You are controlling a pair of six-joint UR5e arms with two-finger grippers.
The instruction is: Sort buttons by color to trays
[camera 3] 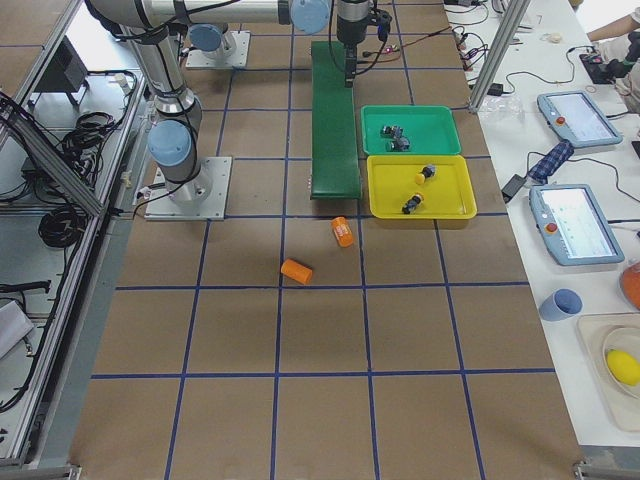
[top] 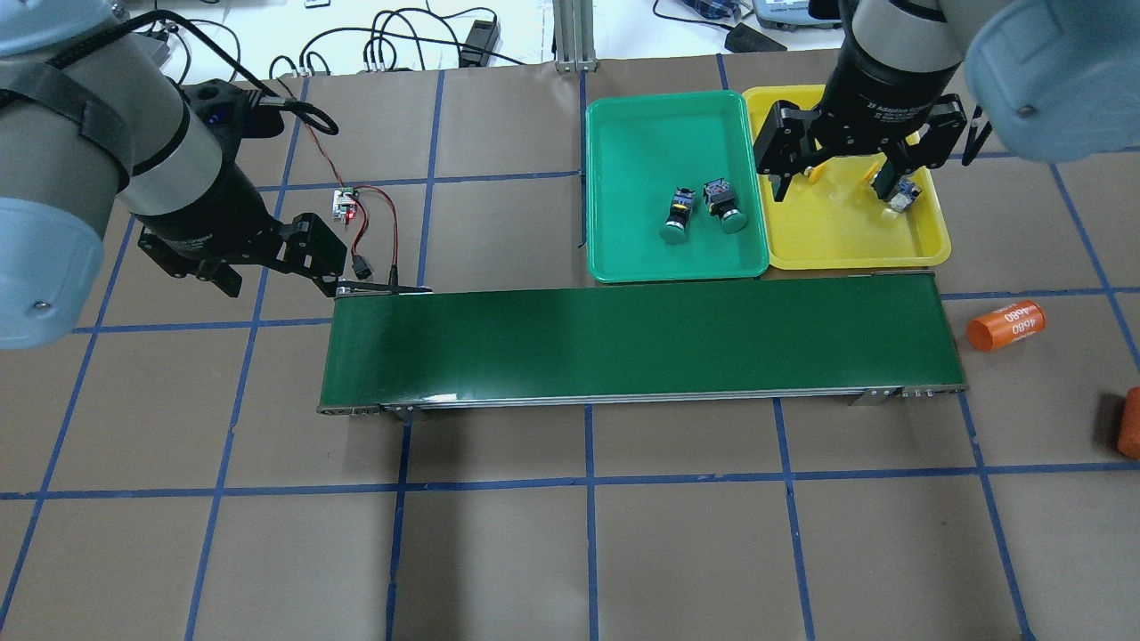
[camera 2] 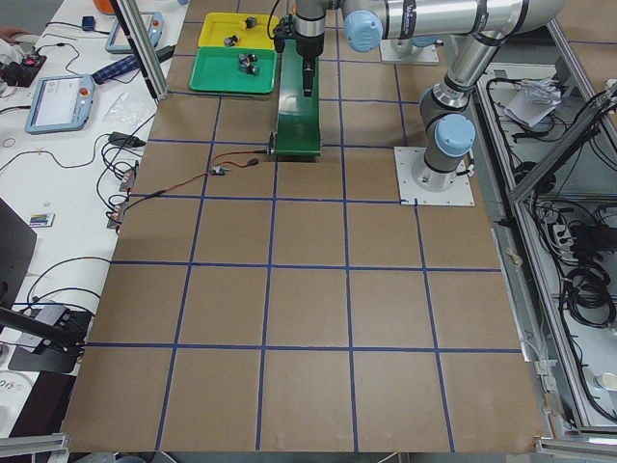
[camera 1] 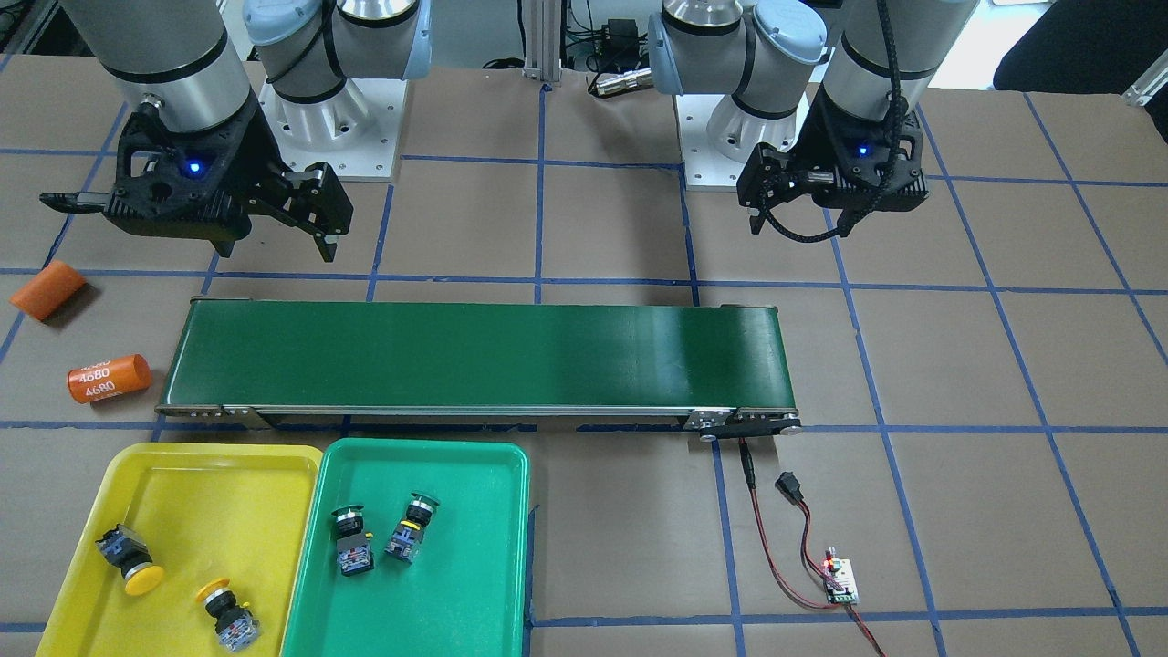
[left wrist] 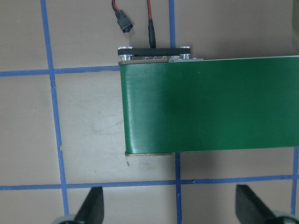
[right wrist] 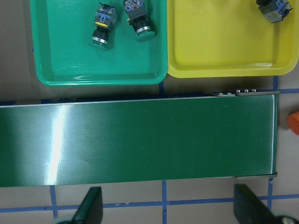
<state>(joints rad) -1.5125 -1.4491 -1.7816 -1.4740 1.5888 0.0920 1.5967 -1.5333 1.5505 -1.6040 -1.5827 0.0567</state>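
Note:
Two green-capped buttons (camera 1: 351, 540) (camera 1: 409, 527) lie on their sides in the green tray (camera 1: 456, 584). Beside it, the yellow tray (camera 1: 210, 493) holds two yellow-capped buttons (camera 1: 128, 555) (camera 1: 228, 613). My right gripper (top: 833, 178) hangs open and empty over one end of the belt, partly hiding a yellow button (top: 901, 196). In the right wrist view its fingertips (right wrist: 91, 207) stand wide apart above the belt. My left gripper (top: 272, 280) is open and empty above the belt's other end, with nothing between its fingers (left wrist: 96, 205).
A long dark-green conveyor belt (camera 1: 474, 356) crosses the table between the arms and the trays. Two orange cylinders (camera 1: 47, 288) (camera 1: 108, 378) lie off its end near the yellow tray. A small circuit board (camera 1: 839, 579) with red and black wires sits near the opposite end.

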